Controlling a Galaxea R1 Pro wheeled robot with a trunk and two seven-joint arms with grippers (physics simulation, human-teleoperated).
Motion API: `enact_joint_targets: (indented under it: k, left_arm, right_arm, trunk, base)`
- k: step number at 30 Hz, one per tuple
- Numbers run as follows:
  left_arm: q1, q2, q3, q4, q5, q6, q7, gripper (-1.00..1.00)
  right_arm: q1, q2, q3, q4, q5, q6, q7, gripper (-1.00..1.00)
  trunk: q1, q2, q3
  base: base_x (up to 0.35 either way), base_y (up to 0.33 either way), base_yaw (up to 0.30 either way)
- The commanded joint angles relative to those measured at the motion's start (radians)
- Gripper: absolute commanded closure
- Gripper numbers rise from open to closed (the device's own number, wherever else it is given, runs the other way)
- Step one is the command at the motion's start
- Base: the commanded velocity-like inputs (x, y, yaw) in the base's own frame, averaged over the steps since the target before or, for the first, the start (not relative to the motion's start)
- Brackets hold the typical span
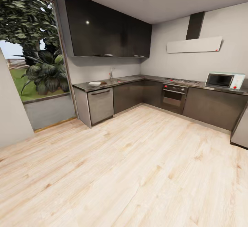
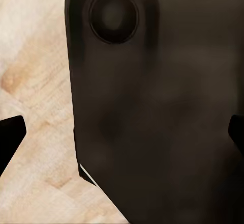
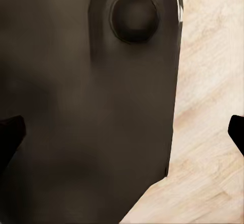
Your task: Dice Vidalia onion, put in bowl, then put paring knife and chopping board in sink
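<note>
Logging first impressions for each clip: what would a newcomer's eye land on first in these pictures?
The broad pale wood plank floor fills the foreground of the head view, with the L-shaped run of dark cabinets under the countertop across the room. At its left end sits the white bowl, near the chrome tap. A tall window with a leafy plant stands at far left; a microwave at right.

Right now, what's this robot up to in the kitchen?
Nothing is being handled yet. The robot stands well back on the pale wood floor, facing the L-shaped countertop. The white bowl sits at the counter's left end, near the tap. The wrist cameras show the fingertips set wide apart and holding nothing, with the robot's dark body behind them.
</note>
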Motion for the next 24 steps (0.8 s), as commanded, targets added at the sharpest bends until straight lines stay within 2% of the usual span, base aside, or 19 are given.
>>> enact_joint_targets:
  k: [1,6,10,14,18,22,24]
  left_arm:
    - [0.006,0.006,-0.006,-0.006,-0.006,-0.001,-0.001,-1.0]
    - [0.027,0.006,-0.029,-0.011,-0.025,-0.011,0.016,-1.0]
    - [0.025,0.007,-0.031,-0.021,-0.023,-0.012,0.019,-1.0]
    - [0.024,0.006,-0.029,-0.038,0.0,-0.03,0.026,-1.0]
    - [0.024,0.002,-0.025,-0.06,0.022,-0.053,0.017,-1.0]
    - [0.024,0.005,-0.004,-0.083,0.045,-0.035,0.007,-1.0]
    - [0.024,0.005,0.008,-0.094,0.056,-0.024,0.007,-1.0]
  right_arm:
    - [-0.006,0.006,-0.003,-0.006,-0.006,-0.006,-0.006,-1.0]
    - [-0.006,0.007,-0.004,0.019,-0.007,-0.007,-0.008,-1.0]
    - [-0.006,0.015,0.001,0.008,-0.005,-0.006,-0.009,-1.0]
    - [-0.006,0.007,-0.003,0.02,-0.013,-0.015,-0.01,-1.0]
    - [-0.006,0.016,-0.006,0.01,-0.007,-0.033,-0.011,-1.0]
    - [-0.007,0.01,-0.004,-0.009,0.004,-0.055,-0.009,-1.0]
    - [-0.007,0.002,-0.003,-0.021,0.007,-0.043,-0.012,-1.0]
  trunk:
    - [0.0,0.0,0.0]
    - [0.0,0.0,0.0]
    - [0.0,0.0,0.0]
    - [0.0,0.0,0.0]
    - [0.0,0.0,0.0]
    - [0.0,0.0,0.0]
    - [0.0,0.0,0.0]
  base:
    - [0.0,0.0,0.0]
    - [0.0,0.0,0.0]
    - [0.0,0.0,0.0]
    - [0.0,0.0,0.0]
    - [0.0,0.0,0.0]
    - [0.0,0.0,0.0]
    - [0.0,0.0,0.0]
